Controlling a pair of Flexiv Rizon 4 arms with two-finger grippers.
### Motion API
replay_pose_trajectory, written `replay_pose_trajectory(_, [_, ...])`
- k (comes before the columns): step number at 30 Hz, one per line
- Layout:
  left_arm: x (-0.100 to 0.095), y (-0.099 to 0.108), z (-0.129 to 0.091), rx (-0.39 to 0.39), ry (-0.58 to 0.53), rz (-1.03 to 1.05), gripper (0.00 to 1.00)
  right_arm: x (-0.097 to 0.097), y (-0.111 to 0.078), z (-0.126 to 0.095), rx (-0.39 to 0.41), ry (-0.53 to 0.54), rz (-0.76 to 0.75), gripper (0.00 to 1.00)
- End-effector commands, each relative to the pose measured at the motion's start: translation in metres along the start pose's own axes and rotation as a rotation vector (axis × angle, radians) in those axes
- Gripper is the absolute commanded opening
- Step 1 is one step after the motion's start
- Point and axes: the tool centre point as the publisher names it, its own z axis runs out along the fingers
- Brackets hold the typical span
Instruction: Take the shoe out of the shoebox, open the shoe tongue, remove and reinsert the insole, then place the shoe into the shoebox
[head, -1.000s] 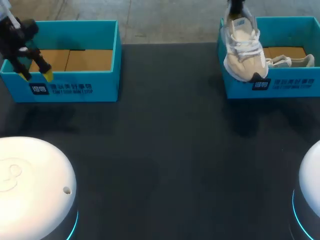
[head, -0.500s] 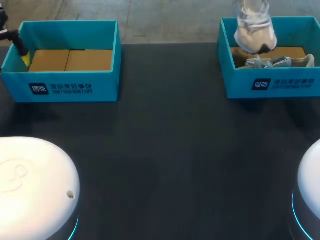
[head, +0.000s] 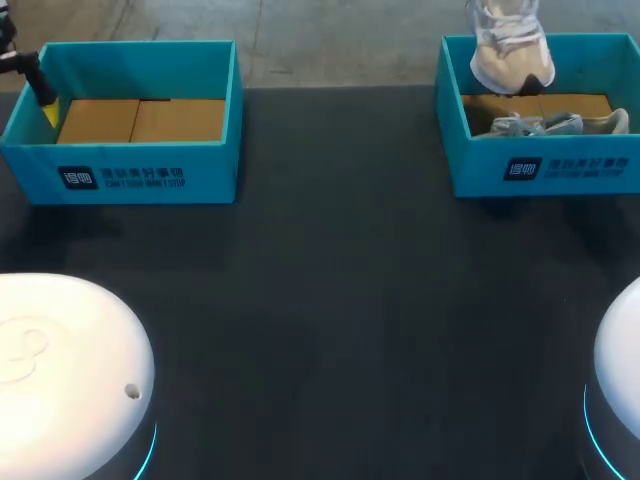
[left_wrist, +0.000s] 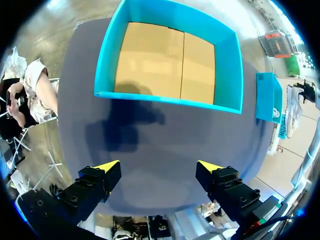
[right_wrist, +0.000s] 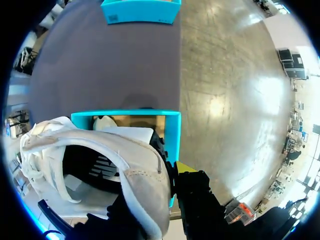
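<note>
The shoe (head: 510, 50), a pale lace-up trainer, hangs toe-down in the air above the right shoebox (head: 540, 165), at about 1 o'clock on the table (head: 330, 300). The right gripper (right_wrist: 170, 172) appears to pinch its heel collar: one yellow tip lies against the outside of the heel, the other is hidden inside the opening. The shoe looks light, with a soft upper that will fold under pressure, so the firmer heel wall or the sole edge is probably the best place to grip. The tongue and insole should bend easily, and the loose laces could snag. A second shoe (head: 560, 123) lies on its side on the box floor beneath. Well apart, at 11 o'clock, the left gripper (left_wrist: 157, 167) hovers with its fingers spread wide and nothing between them, above the table near the left shoebox (left_wrist: 165, 97), which holds only its cardboard floor
</note>
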Motion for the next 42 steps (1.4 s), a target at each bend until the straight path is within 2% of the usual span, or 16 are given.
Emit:
replay_pose_trajectory(1, [0.0, 0.001, 0.0, 0.002, -0.002, -0.001, 1.0, -0.006, -0.024, 0.013, -0.001, 0.059, 0.18, 0.0])
replay_pose_trajectory(6, [0.0, 0.001, 0.0, 0.002, -0.002, -0.001, 1.0, -0.007, -0.066, 0.029, -0.005, 0.096, 0.457, 0.0])
replay_pose_trajectory(7, [0.0, 0.001, 0.0, 0.002, -0.002, -0.001, 1.0, -0.007, -0.075, 0.032, 0.022, 0.101, 0.524, 0.0])
replay_pose_trajectory(10, [0.0, 0.001, 0.0, 0.002, -0.002, -0.001, 1.0, -0.005, -0.096, 0.036, 0.029, 0.11, 0.692, 0.0])
replay_pose_trajectory(11, [0.0, 0.001, 0.0, 0.002, -0.002, -0.001, 1.0, -0.003, -0.101, 0.037, 0.007, 0.108, 0.731, 0.0])
replay_pose_trajectory(14, [0.0, 0.001, 0.0, 0.002, -0.002, -0.001, 1.0, 0.002, -0.112, 0.04, 0.003, 0.12, 0.895, 0.0])
replay_pose_trajectory(16, [0.0, 0.001, 0.0, 0.002, -0.002, -0.001, 1.0, 0.007, -0.123, 0.046, 0.032, 0.159, 1.057, 0.0])
replay_pose_trajectory(30, [0.0, 0.001, 0.0, 0.002, -0.002, -0.001, 1.0, 0.007, -0.123, 0.046, 0.032, 0.159, 1.057, 0.0])
replay_pose_trajectory(32, [0.002, -0.001, 0.001, 0.019, -0.043, -0.022, 1.0, 0.007, -0.124, 0.049, 0.051, 0.166, 1.091, 0.0])
replay_pose_trajectory(34, [0.002, -0.001, 0.0, 0.05, -0.075, -0.033, 1.0, 0.007, -0.132, 0.055, 0.03, 0.205, 1.163, 0.0])
replay_pose_trajectory(36, [0.002, 0.001, -0.002, 0.093, -0.105, -0.024, 1.0, 0.008, -0.142, 0.061, 0.057, 0.219, 1.245, 0.0])
replay_pose_trajectory(37, [0.001, 0.001, -0.002, 0.105, -0.113, -0.004, 1.0, 0.009, -0.148, 0.064, 0.044, 0.241, 1.272, 0.0])
replay_pose_trajectory(42, [-0.001, -0.001, -0.006, 0.128, -0.134, 0.048, 1.0, 0.015, -0.17, 0.07, 0.051, 0.283, 1.414, 0.0])
